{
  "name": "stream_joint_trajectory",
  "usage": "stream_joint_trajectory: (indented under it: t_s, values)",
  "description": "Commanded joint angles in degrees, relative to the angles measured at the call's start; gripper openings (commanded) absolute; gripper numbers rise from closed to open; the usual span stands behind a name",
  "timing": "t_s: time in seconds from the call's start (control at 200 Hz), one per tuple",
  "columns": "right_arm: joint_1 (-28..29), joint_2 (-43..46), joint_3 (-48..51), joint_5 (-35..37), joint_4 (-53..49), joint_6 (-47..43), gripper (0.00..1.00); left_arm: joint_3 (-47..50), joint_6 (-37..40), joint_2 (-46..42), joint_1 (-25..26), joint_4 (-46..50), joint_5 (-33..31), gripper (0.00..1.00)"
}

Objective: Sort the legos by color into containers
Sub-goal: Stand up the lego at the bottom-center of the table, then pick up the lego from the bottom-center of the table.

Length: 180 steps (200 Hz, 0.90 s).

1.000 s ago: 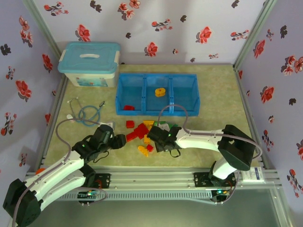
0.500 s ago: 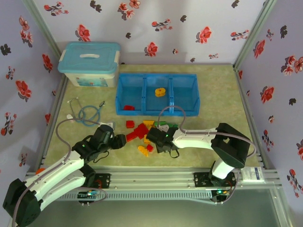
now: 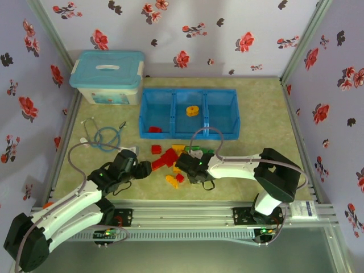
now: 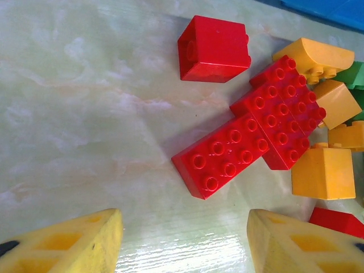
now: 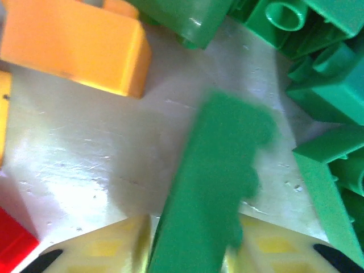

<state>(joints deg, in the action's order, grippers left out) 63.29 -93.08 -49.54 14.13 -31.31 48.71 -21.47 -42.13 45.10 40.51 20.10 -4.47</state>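
The legos [image 3: 170, 158] lie in a loose red, orange and green pile in front of the blue containers [image 3: 189, 90]. One red brick [image 3: 154, 129] sits in the left compartment and an orange piece [image 3: 193, 110] in the middle one. My left gripper [image 4: 183, 227] is open just short of a long red brick [image 4: 224, 159], with bare table between its fingers. In the top view it [image 3: 145, 168] stands at the pile's left edge. My right gripper [image 5: 193, 244] is shut on a long green brick [image 5: 213, 187], blurred, beside other green bricks [image 5: 324, 85] and an orange one [image 5: 74, 45].
A pale-blue lidded box [image 3: 107, 77] stands at the back left. A coiled stethoscope [image 3: 102, 136] lies left of the tray. Flowered walls close in three sides. The table right of the pile is bare [image 3: 267, 136].
My right gripper sank a little and its jaws closed on the green brick. The left gripper has hardly moved.
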Motion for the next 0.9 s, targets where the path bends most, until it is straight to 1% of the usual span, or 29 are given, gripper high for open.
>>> stream_joint_trajectory:
  t_s: [0.0,0.15,0.365,0.47,0.665,0.72,0.785,0.895]
  values:
    - [-0.52,1.05,0.67,2.34,-3.04,1.82,0.33,0.12,-0.49,0.41,0.37,-1.37,-1.21,0.59]
    - [-0.59,3.75,0.5,3.18,-4.7,2.48,0.27,-0.36,-0.24,1.17,0.41,-1.61,-1.25,0.59]
    - [-0.62,6.11,0.67,4.13,-5.96,3.06,0.22,-1.46,0.36,2.48,0.45,-1.9,-1.24,0.59]
    - [-0.54,6.3,0.67,4.28,-6.13,3.15,0.27,-1.68,0.42,2.88,0.45,-1.99,-1.27,0.59]
    - [-0.79,6.24,0.85,4.24,-5.96,3.17,0.26,-1.64,0.43,2.79,0.45,-1.9,-1.27,0.59]
    - [-0.79,6.24,1.05,4.24,-5.83,3.23,0.29,-1.55,0.31,2.64,0.45,-1.88,-1.24,0.59]
    - [-0.77,6.23,1.35,4.42,-5.63,3.41,0.36,-1.3,0.25,2.38,0.53,-1.89,-1.26,0.59]
    - [-1.46,6.23,1.7,4.67,-5.47,3.16,0.39,-0.9,0.18,2.01,0.53,-1.71,-1.33,0.59]
